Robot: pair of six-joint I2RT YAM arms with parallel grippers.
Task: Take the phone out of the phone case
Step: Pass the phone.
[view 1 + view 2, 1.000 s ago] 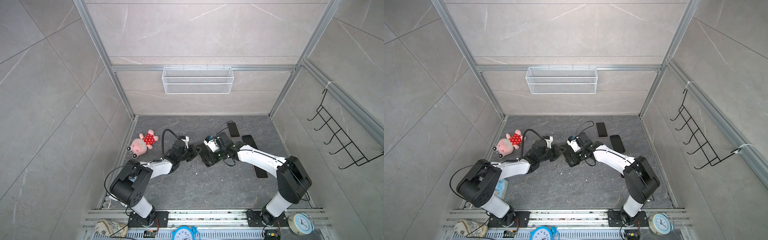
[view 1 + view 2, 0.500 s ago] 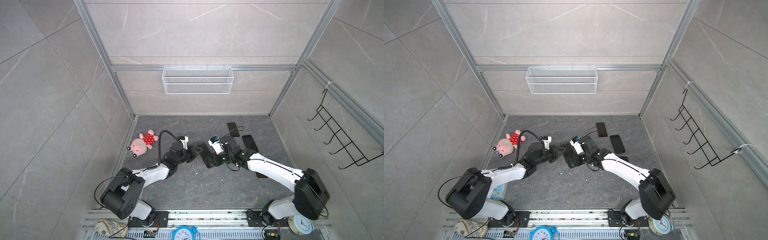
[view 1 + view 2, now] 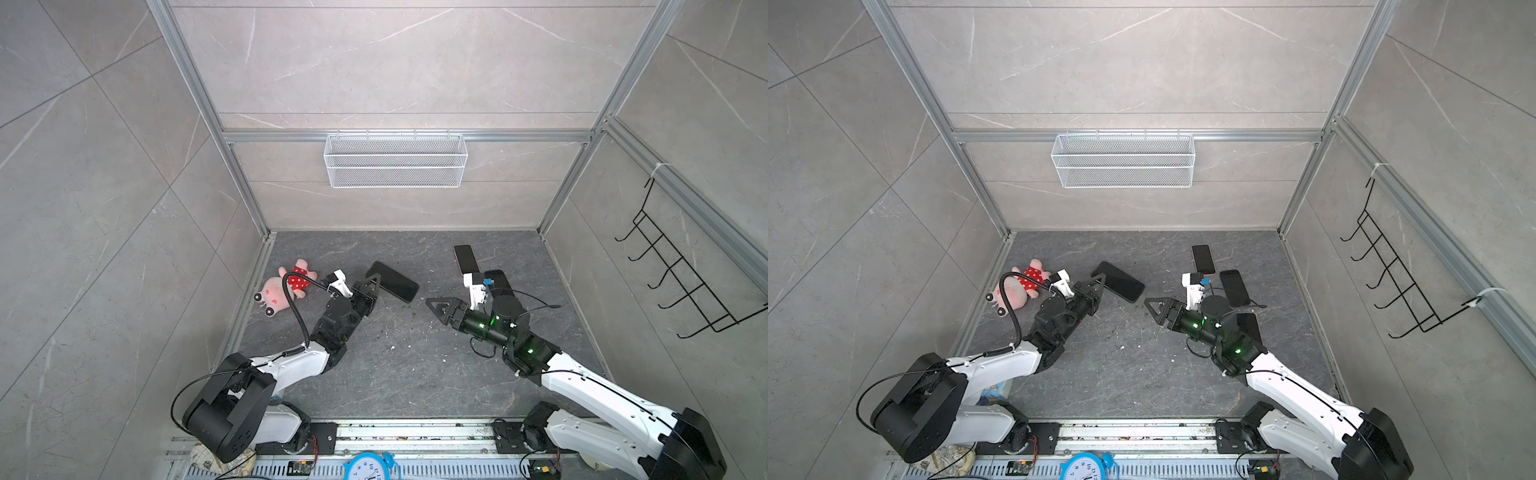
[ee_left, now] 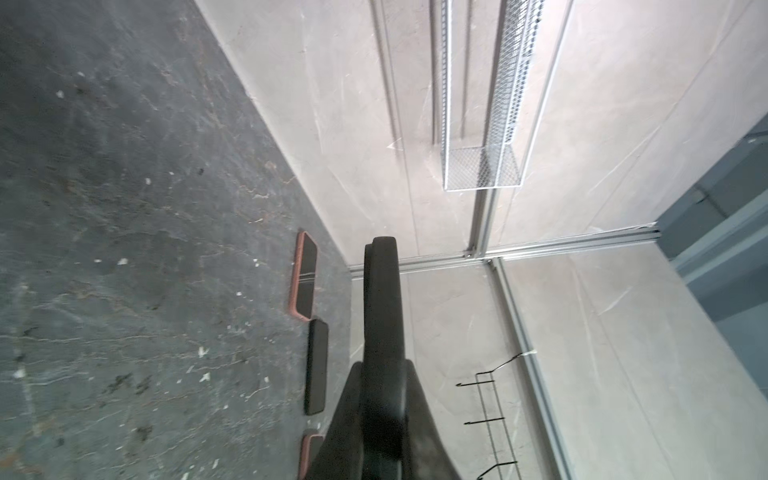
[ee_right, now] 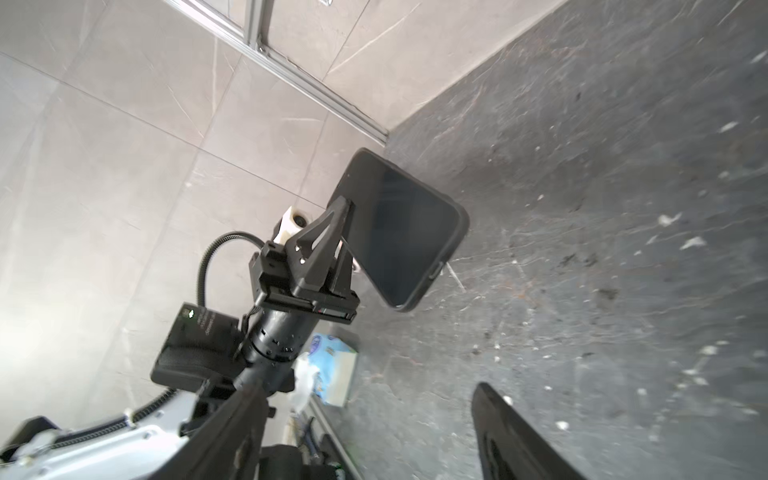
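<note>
The left claw point(image 3: 375, 281) is seen pressed together on one long edge of the phone point(image 3: 395, 283), which is pinched between its tips and juts out beyond them, tilted, screen dark. In the right wrist view a thick black rim is made out around the screen (the case point(image 5: 458, 227), with a cutout at its short end), so the phone is taken to be inside it; whether its low corner touches the floor point(image 3: 395, 374) cannot be told. The right claw point(image 3: 433, 306) is held spread wide with nothing between its fingers point(image 5: 509, 432), its tips pointed towards the left claw and well apart from the phone. Behind the right claw, beside its wrist, a pink-rimmed handset point(image 3: 465, 258) and a black handset point(image 3: 498, 279) are laid flat, just beside each other. Behind the left claw, on its outer side, a pink plush point(image 3: 279, 291) is laid on the floor. White crumbs point(image 3: 390, 347) are scattered between the two claws.
</note>
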